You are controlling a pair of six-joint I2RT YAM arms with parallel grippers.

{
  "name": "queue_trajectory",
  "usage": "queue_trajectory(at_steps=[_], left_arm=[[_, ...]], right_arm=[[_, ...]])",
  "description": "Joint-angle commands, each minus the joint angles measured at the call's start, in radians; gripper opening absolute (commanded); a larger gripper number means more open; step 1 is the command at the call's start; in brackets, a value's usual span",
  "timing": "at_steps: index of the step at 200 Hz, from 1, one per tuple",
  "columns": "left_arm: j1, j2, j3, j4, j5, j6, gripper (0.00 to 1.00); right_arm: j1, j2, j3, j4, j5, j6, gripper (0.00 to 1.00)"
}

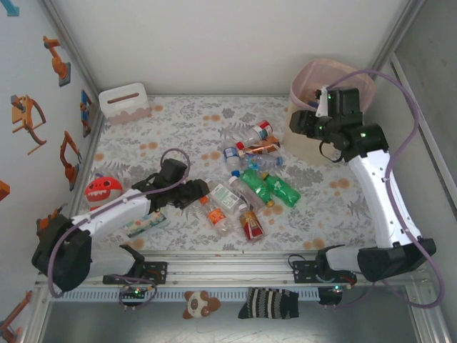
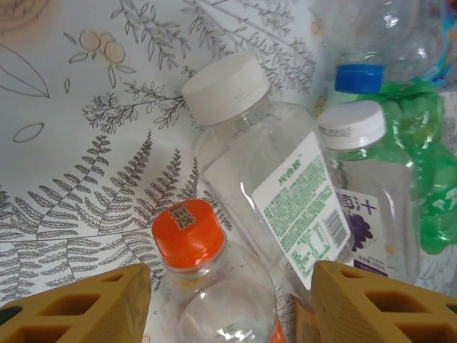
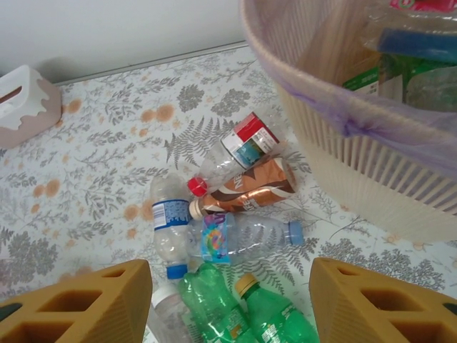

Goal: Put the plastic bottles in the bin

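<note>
Plastic bottles [image 2: 250, 157]: barcode label [image 2: 303, 207] in green print, grape label [image 2: 364, 225] (Chinese characters)

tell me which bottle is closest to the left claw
The clear bottle with the orange cap: it lies between the fingers of the left claw, while the white-capped bottles lie farther ahead.

The desk [image 1: 178, 125] is covered by a pale cloth printed with grey ferns and orange blossoms. At its centre the plastic bottles [image 1: 255, 186] are strewn on their sides in a loose heap, several of them touching. Two green ones are laid side by side, and an orange-capped bottle [image 1: 214, 214] is seen at seven o'clock of them. The bin [image 1: 307, 75] is stood at two o'clock, a white slotted box [image 1: 125, 103] at eleven o'clock, a red toothy toy [image 1: 103, 189] at nine o'clock, and a flat packet [image 1: 146, 225] at eight o'clock.
</note>
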Motion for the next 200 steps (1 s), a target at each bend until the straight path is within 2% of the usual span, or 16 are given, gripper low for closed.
queue_trajectory(at_steps=[1, 45, 108, 139, 200], left_arm=[[0.013, 0.047, 0.008, 0.052, 0.035, -0.049, 0.58], [0.053, 0.103, -0.016, 0.095, 0.046, -0.071, 0.57], [0.079, 0.209, -0.058, 0.241, 0.145, -0.116, 0.53], [0.078, 0.233, -0.076, 0.292, 0.157, -0.139, 0.45], [0.081, 0.178, -0.081, 0.262, 0.125, -0.141, 0.32]], right_arm=[[0.020, -0.017, -0.007, 0.024, -0.009, 0.018, 0.59], [0.042, -0.013, -0.001, 0.017, 0.006, 0.018, 0.59], [0.054, -0.007, 0.010, 0.013, 0.021, 0.017, 0.58], [0.063, -0.006, 0.014, 0.012, 0.027, 0.019, 0.58], [0.072, -0.011, 0.018, 0.005, 0.041, 0.013, 0.58]])
